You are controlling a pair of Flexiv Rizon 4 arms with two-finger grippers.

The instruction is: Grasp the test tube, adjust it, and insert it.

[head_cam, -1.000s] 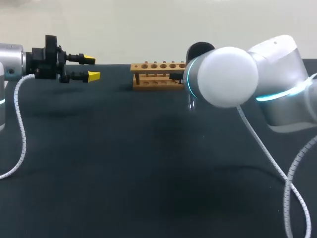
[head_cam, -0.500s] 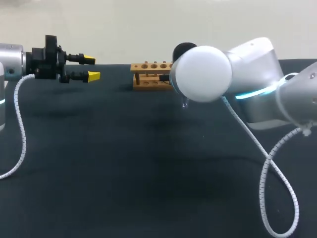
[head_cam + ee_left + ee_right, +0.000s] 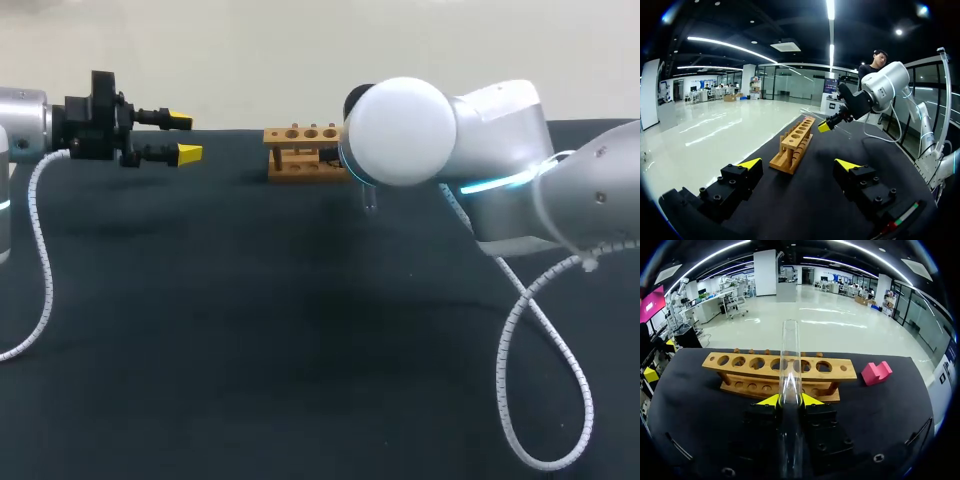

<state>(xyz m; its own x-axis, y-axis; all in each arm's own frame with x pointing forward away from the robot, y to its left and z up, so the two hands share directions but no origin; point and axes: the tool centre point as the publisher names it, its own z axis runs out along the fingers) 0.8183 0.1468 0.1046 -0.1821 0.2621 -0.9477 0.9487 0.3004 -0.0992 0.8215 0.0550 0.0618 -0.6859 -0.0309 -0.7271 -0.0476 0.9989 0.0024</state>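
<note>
A clear glass test tube [image 3: 790, 365] stands between the yellow tips of my right gripper [image 3: 789, 400], which is shut on it. The tube points at the wooden rack [image 3: 780, 371], whose row of holes lies just ahead of the fingers. In the head view the right arm's white joint hides that gripper. Only the tube's lower end [image 3: 370, 200] shows below the joint, in front of the rack [image 3: 300, 152]. My left gripper [image 3: 185, 138] hangs open above the table's far left, empty. From the left wrist, its gripper [image 3: 797, 165] faces the rack [image 3: 792, 145] end-on.
A pink block [image 3: 876, 372] lies on the black table beside the rack's end. The right arm's white coiled cable [image 3: 530, 330] loops over the table's right side. The left arm's cable [image 3: 35, 250] hangs at the left edge.
My right arm has swung left toward the rack, carrying the tube with it, and its cable has shifted left too. The left arm has not moved.
</note>
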